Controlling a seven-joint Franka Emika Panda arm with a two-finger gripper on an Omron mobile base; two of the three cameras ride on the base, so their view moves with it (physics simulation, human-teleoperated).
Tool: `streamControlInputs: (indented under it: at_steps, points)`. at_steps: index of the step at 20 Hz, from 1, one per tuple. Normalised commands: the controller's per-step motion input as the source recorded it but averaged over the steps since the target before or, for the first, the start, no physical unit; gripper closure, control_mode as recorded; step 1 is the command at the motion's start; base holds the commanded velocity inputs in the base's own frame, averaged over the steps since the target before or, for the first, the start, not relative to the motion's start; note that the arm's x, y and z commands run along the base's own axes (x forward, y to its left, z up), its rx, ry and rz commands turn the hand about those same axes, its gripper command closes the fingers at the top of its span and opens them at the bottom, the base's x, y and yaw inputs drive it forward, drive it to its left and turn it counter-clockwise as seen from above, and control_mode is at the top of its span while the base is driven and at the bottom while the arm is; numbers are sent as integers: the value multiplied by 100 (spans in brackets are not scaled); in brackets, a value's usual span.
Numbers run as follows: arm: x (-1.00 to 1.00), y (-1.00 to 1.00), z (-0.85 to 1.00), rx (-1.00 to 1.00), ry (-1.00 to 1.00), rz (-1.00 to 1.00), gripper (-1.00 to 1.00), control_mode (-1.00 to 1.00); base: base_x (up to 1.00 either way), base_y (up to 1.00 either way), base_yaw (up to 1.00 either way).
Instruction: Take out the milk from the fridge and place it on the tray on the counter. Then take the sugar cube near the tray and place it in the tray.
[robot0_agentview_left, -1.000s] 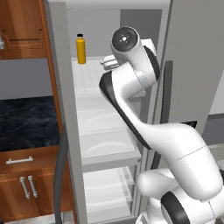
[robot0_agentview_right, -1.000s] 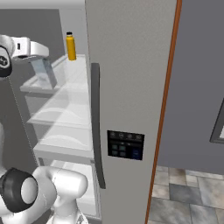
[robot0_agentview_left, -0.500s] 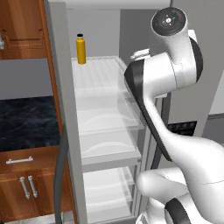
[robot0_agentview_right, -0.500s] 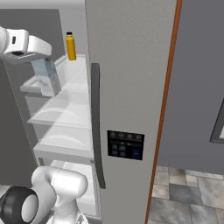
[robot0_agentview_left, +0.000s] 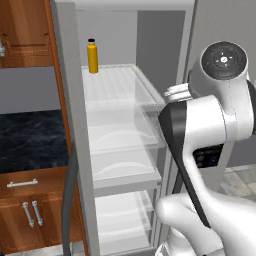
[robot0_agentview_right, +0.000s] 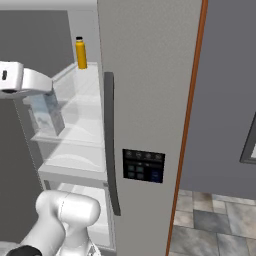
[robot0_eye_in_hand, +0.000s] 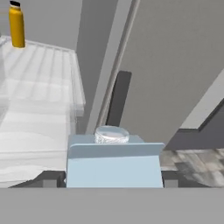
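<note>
Gripper (robot0_eye_in_hand: 113, 179) clamped on milk (robot0_eye_in_hand: 113, 164), finger each side of carton, upright so it clears fridge (robot0_agentview_right: 145, 100) shelf front edge; yellow bottle (robot0_agentview_left: 92, 56) at shelf back corner; counter (robot0_agentview_left: 30, 140) left, tray unseen

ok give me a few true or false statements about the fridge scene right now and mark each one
1. The claw holds the milk carton between its fingers. True.
2. The yellow bottle lies on its side. False: it stands upright at the back of the glass shelf.
3. The fridge has a dark control panel on its closed door. True.
4. The milk carton is red. False: it is pale blue.
</note>
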Motion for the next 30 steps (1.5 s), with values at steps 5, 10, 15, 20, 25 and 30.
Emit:
streamControlInputs:
  at_steps: [5, 10, 15, 20, 25, 30]
  points:
    - [-25, -4, -40, 13, 7, 3, 100, -100, 0, 0, 0]
    - [-4, 0, -20, 6, 16, 1, 100, -100, 0, 0, 0]
    - [-3, 0, -14, 0, 20, 0, 100, -100, 0, 0, 0]
    - [-23, 0, 0, 0, 4, 0, 100, 100, -60, -8, 5]
    - [0, 0, 0, 0, 0, 0, 100, 100, -100, -17, 12]
    - [0, 0, 0, 0, 0, 0, 100, 100, -100, -17, 16]
